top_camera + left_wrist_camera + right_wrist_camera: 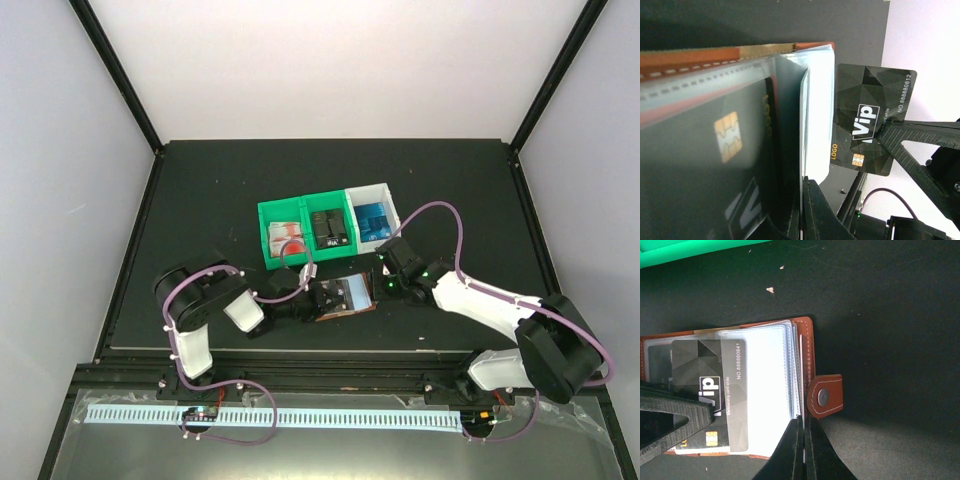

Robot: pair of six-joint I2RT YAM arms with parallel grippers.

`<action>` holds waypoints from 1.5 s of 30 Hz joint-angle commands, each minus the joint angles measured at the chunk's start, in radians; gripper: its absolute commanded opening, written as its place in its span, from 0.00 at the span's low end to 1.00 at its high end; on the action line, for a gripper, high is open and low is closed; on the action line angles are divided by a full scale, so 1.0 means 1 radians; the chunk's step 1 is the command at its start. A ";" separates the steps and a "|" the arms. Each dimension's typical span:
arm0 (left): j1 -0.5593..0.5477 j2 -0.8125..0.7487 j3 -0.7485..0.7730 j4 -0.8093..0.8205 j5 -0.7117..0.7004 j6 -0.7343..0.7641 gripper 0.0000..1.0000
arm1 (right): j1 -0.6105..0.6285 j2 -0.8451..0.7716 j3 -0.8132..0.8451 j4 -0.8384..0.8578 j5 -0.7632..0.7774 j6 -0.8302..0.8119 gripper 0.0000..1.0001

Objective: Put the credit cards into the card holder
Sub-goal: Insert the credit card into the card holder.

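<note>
The reddish-brown card holder (pixel 345 297) lies open on the dark table between both grippers. My left gripper (pixel 804 182) is shut on one clear pocket leaf of the card holder (pixel 690 57); a black credit card (pixel 725 150) sits in a pocket beside it. My right gripper (pixel 803 419) is shut on a black VIP credit card, seen edge-on, next to the snap tab (pixel 826 396). Another black VIP credit card (pixel 710 357) lies against the clear leaves, overlapped by the left finger (pixel 675 412). In the left wrist view the VIP card in my right gripper pokes out past a leaf. How deep it sits I cannot tell.
Behind the card holder stand a green bin (pixel 264 235) and a white bin (pixel 368 190). They hold red-and-white cards (pixel 290 235), black cards (pixel 330 230) and blue cards (pixel 376 222). A corner of the green bin (pixel 670 250) shows in the right wrist view.
</note>
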State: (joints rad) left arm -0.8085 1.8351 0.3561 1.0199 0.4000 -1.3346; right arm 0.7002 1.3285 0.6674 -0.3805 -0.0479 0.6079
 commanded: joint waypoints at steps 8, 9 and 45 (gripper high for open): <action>-0.023 0.092 0.048 0.062 0.005 0.004 0.03 | 0.012 0.005 -0.046 0.014 -0.024 0.014 0.01; -0.024 0.088 0.050 0.053 0.003 0.011 0.04 | 0.012 0.003 -0.047 0.016 -0.027 0.015 0.01; -0.089 -0.411 0.235 -1.080 -0.306 0.369 0.84 | 0.013 -0.018 -0.044 0.058 -0.072 0.009 0.01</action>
State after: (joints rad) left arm -0.8925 1.4570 0.5621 0.0719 0.1387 -1.0252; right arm 0.7074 1.3090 0.6178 -0.3279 -0.1154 0.6189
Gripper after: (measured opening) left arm 0.841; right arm 0.015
